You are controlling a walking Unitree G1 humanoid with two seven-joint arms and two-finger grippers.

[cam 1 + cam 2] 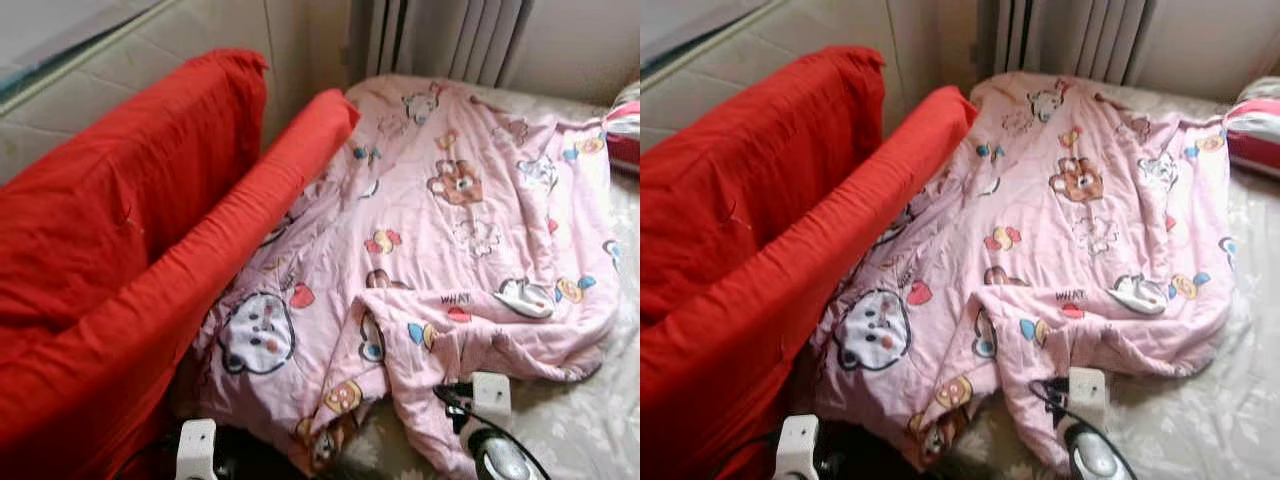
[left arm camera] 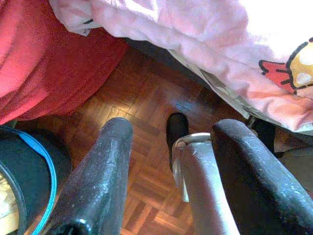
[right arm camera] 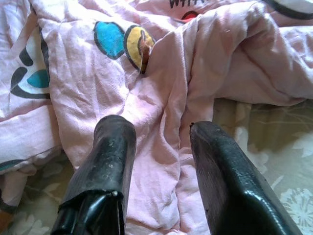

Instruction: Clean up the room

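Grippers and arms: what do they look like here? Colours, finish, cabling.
Each gripper has two long, rounded black fingers with a dull, scuffed and speckled surface; left gripper, right gripper. In the head views each wrist carries a white blocky bracket, left, right. The right arm is shiny silver-grey, with black cables looping beside it. A silver curved part sits down beyond the left fingers.

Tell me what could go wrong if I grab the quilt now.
1. The right gripper is open over a loose fold of the quilt, so it may pinch one layer and drag the rest.
2. The quilt's edge hangs off the bed toward the floor by the left gripper and could slide off.
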